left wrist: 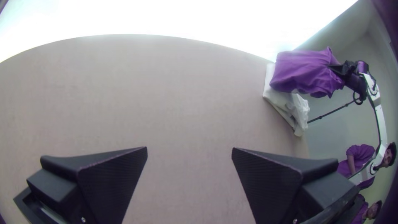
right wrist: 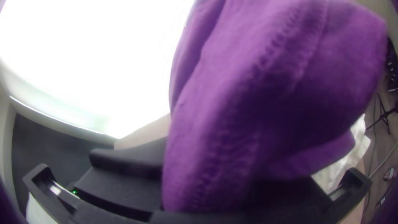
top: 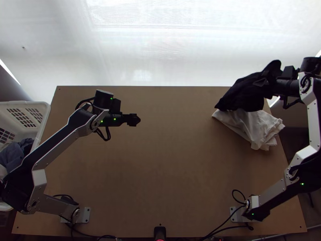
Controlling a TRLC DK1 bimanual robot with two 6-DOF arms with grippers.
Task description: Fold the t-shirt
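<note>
T-shirt [top: 242, 94]: dark garment, held at the table's far right corner; bunched by the grip, its loose part extending inward above the white cloth; whether the two touch cannot be told.
Right gripper [top: 269, 80]: closed on one end of the t-shirt, the fabric rising between the fingers in its wrist view.
Left gripper [top: 133, 119]: above the left half of the table, empty; its wrist view shows the fingers [left wrist: 112, 182] wide apart.
White cloth [top: 257, 126]: layered and rumpled, on the table [top: 160, 172].
Basket [top: 30, 104]: white, beside the table's left edge, containing blue-grey cloth [top: 15, 156].
</note>
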